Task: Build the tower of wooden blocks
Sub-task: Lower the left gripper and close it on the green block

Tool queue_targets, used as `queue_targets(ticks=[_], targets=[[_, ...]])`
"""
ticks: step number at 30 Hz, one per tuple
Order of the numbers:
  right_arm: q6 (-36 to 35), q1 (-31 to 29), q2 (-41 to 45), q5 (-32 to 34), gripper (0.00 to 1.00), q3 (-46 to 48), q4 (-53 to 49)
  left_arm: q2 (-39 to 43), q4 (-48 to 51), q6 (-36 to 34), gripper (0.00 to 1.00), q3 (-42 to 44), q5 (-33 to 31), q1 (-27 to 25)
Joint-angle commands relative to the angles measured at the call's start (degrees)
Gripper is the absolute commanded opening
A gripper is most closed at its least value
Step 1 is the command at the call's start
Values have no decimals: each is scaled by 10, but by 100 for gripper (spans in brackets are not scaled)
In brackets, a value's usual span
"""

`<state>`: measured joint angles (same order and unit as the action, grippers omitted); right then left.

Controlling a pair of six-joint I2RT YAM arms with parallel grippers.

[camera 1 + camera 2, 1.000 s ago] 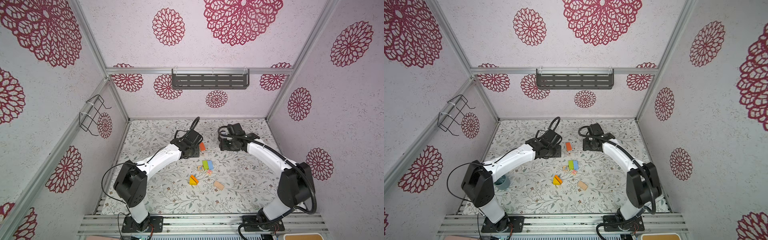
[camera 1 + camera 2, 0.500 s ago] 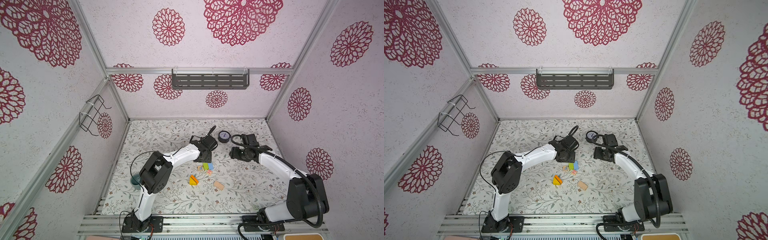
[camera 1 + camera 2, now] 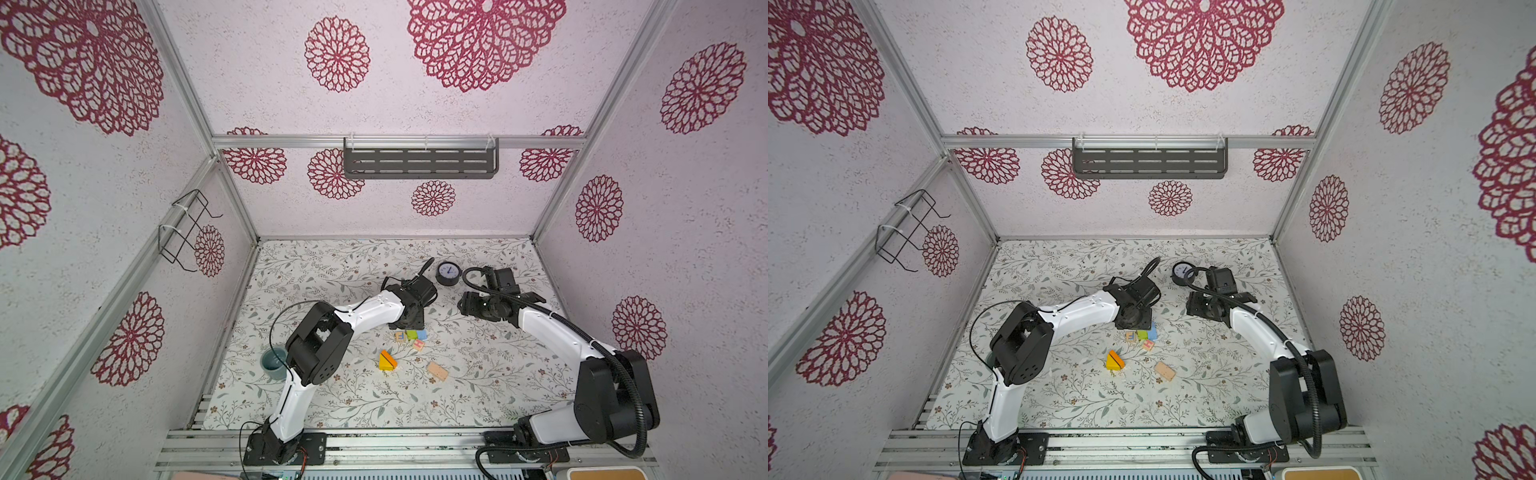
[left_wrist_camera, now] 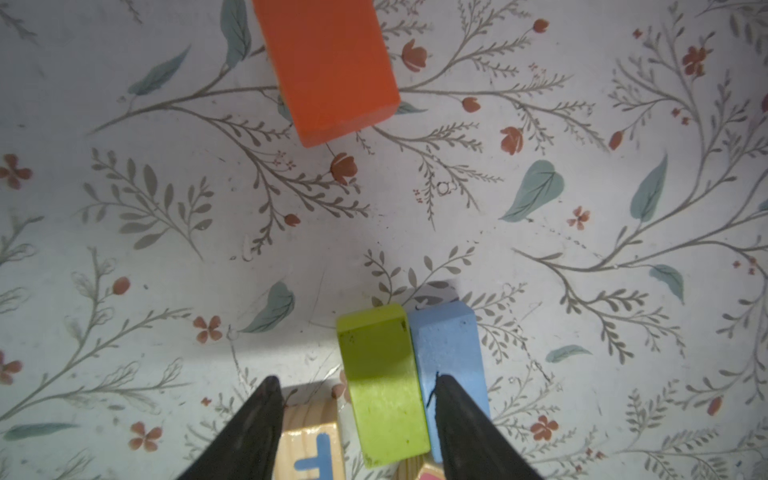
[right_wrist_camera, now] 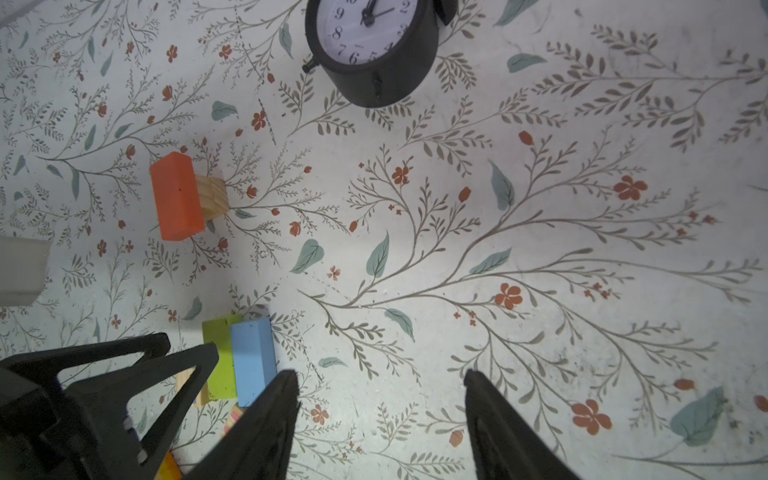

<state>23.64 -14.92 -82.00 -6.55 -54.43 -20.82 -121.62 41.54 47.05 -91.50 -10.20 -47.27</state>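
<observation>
Top views both recorded, nearest the front rail, a tan brick (image 3: 437, 370) (image 3: 1165, 370) lying flat and alone on the floral mat (image 3: 332, 266). A teal cup (image 3: 273, 363) stood well off to the left, beside the left arm. Just behind the brick sat a yellow wedge (image 3: 390, 365) (image 3: 1117, 365) with an orange wedge (image 3: 384, 355) (image 3: 1112, 355) set against it.

Further back lay a tight cluster: a pink-printed cube (image 3: 419, 344) (image 3: 1147, 345), a lettered cube (image 3: 400, 336) (image 4: 316, 449), and a green block (image 3: 411, 334) (image 4: 380, 382) and blue block (image 3: 422, 334) (image 4: 451, 357). The two coloured blocks lay side by side, touching along their long faces.

The left wrist view placed the left gripper (image 4: 357, 379) over this cluster. Its jaws stood partly apart and gripped nothing. One finger overlapped the lettered cube and the other the blue block, with the green block showing between them. Whether either finger touched a block could not be established.

Beyond the cluster and clear of it stood the tower, two pieces high: an orange-red block (image 4: 328, 62) (image 5: 176, 197) resting on a natural-wood cube (image 5: 212, 195). The left arm hid it from both top views.

The right gripper (image 5: 380, 374) (image 3: 467, 305) hung to the right of the cluster over bare mat, jaws well apart and empty.

Farthest back, a round black clock (image 3: 449, 273) (image 3: 1183, 272) (image 5: 370, 50) sat near the right arm's wrist, well apart from every block.
</observation>
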Motion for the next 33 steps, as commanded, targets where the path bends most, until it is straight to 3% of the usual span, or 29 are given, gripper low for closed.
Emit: queue_targets(ticks=[1, 23, 28, 33], targets=[[8, 3, 25, -2, 67, 1, 6, -16, 15, 10, 61, -10, -15, -5], [6, 4, 26, -4, 67, 4, 6, -51, 31, 12, 67, -40, -16, -10], [6, 3, 25, -5, 67, 2, 6, -50, 34, 11, 63, -36, -21, -10], [6, 4, 25, -5, 67, 2, 7, -46, 35, 9, 53, -30, -25, -10]])
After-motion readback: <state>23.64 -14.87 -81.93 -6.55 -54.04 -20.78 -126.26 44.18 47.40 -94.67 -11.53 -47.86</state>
